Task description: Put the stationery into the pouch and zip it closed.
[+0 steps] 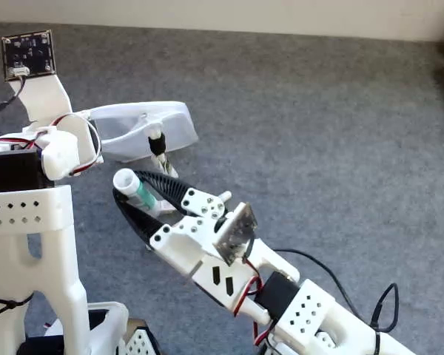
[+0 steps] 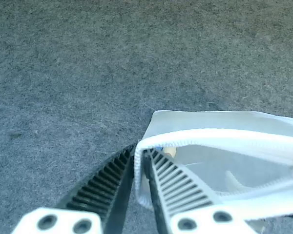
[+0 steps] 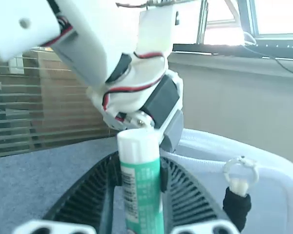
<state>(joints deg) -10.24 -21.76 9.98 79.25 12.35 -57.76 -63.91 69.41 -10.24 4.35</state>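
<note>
A translucent white zip pouch (image 1: 144, 126) is pinched at its rim by the left jaws, so its mouth is held open. A green-white glue stick (image 1: 132, 186) is clamped in the right jaws, near the mouth, for insertion.

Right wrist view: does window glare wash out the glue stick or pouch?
Right wrist view: the windows blow out white, yet the glue stick and pouch stay well lit; high view and left wrist view: even light, no glare.

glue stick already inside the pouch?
No, the glue stick is clamped in the right gripper, outside the open pouch.
</note>
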